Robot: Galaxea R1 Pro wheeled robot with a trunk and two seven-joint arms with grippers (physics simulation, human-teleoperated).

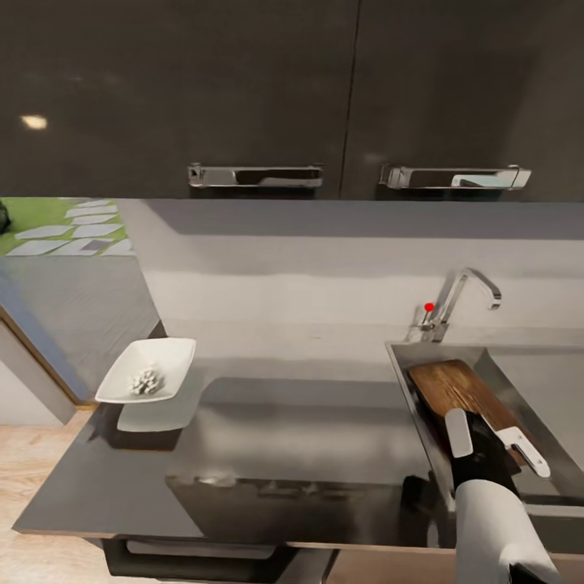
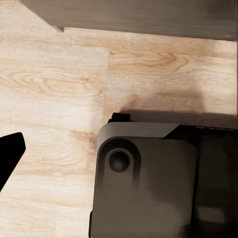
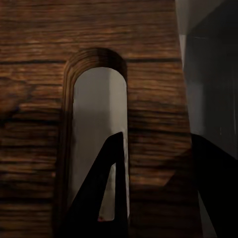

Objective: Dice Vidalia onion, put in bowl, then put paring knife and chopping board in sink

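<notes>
Over the sink (image 1: 519,381), right hand (image 1: 491,442) seemingly gripping tilted chopping board (image 1: 458,389).

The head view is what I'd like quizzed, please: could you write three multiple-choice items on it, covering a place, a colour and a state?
1. Where is the chopping board?
A. flat on the countertop
B. leaning in the sink
C. on the floor

2. What colour is the knob on the tap?
A. red
B. blue
C. green

3. What is the state of the bowl?
A. empty
B. upside down
C. upright, holding pale pieces

Answers:
1 B: the board rests tilted inside the sink, with the right gripper at its near end.
2 A: the knob beside the tap is red.
3 C: the white bowl sits upright on the countertop with small pale bits in it.
</notes>
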